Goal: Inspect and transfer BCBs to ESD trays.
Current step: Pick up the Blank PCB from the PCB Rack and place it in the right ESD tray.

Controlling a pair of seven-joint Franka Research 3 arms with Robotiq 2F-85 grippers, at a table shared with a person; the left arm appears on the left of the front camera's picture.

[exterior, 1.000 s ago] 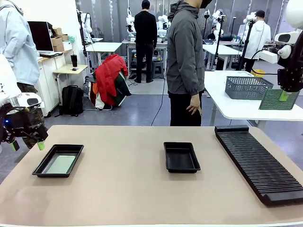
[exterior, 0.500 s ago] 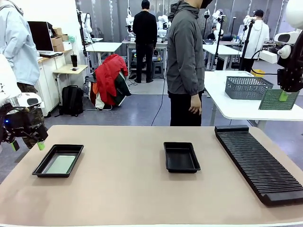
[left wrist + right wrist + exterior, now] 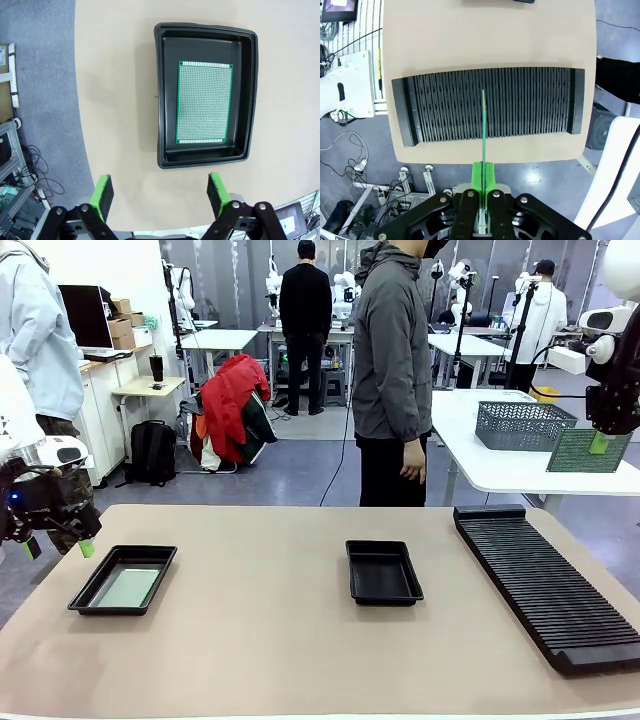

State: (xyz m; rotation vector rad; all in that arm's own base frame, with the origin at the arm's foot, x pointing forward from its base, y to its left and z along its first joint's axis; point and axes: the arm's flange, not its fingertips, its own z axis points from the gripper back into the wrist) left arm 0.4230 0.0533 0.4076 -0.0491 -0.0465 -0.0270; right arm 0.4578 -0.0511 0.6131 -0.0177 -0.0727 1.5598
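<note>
Two ESD trays (image 3: 165, 90), two BCBs (image 3: 204, 102), one slotted rack (image 3: 550, 585).

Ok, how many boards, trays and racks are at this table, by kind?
BCBs: 2, one lying in the left tray, one held by the right gripper.
ESD trays: 2, the middle one empty.
Slotted rack: 1.
Total: 5.

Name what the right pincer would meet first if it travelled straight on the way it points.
Probably the long black ribbed slotted rack: the right pincer, shut on a thin green board, points at it.
</note>
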